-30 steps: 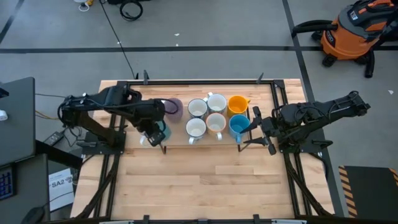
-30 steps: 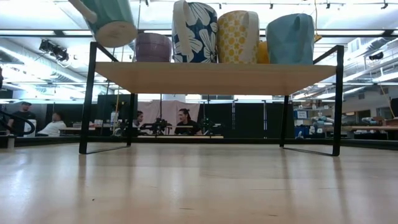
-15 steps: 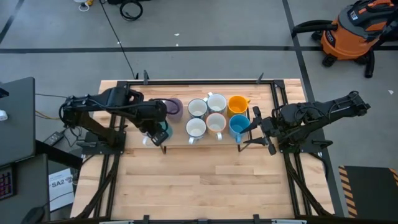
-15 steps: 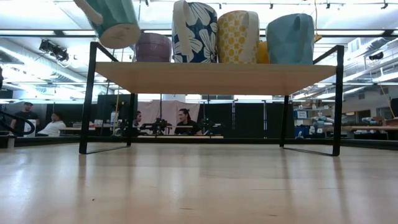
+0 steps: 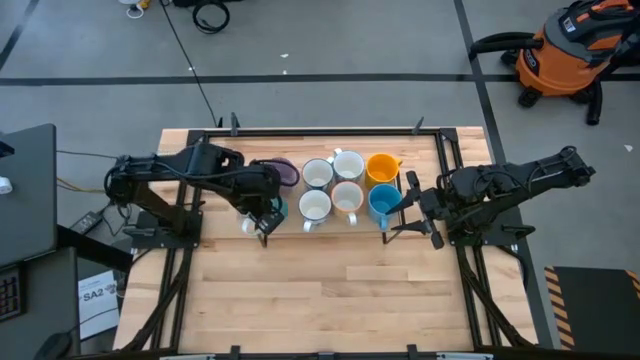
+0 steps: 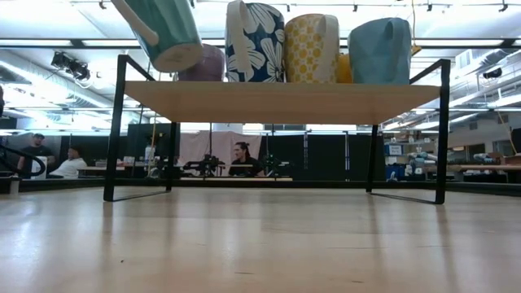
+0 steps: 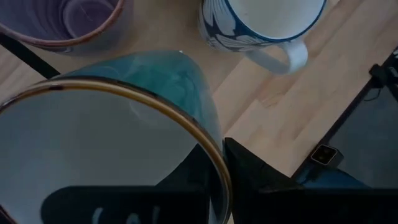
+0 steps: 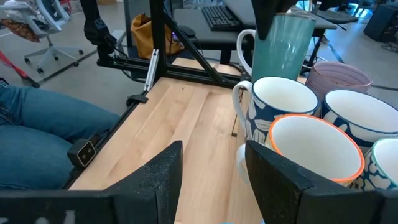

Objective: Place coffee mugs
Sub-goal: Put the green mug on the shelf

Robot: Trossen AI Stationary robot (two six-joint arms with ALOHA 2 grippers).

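Your left gripper point(image 5: 262, 212) is pinched shut on the teal mug point(image 6: 163, 31), one finger inside the rim, one outside. It hangs tipped in the air, just above the left end of the raised wooden shelf point(image 6: 281, 102), near its front edge. It's tipped bc the gripper holds it by the rim at a slant. The bottom isn't on the wood yet.

The purple mug point(image 5: 281, 172) sits right behind it, near the shelf's back-left corner. Next over is the blue flower mug point(image 6: 255, 30), then the yellow dotted mug point(image 6: 310, 48) and the light blue mug point(image 6: 380, 50) along the front. An orange mug point(image 5: 382, 167) and 2 white ones sit in the back row.

I think the teal mug goes in the gap at the left of the front row. You'll need to turn it upright first, w/ care, so it doesn't bump the purple mug.

Your right gripper point(image 8: 211, 168) waits at the shelf's right end, fingers apart, holding nothing.
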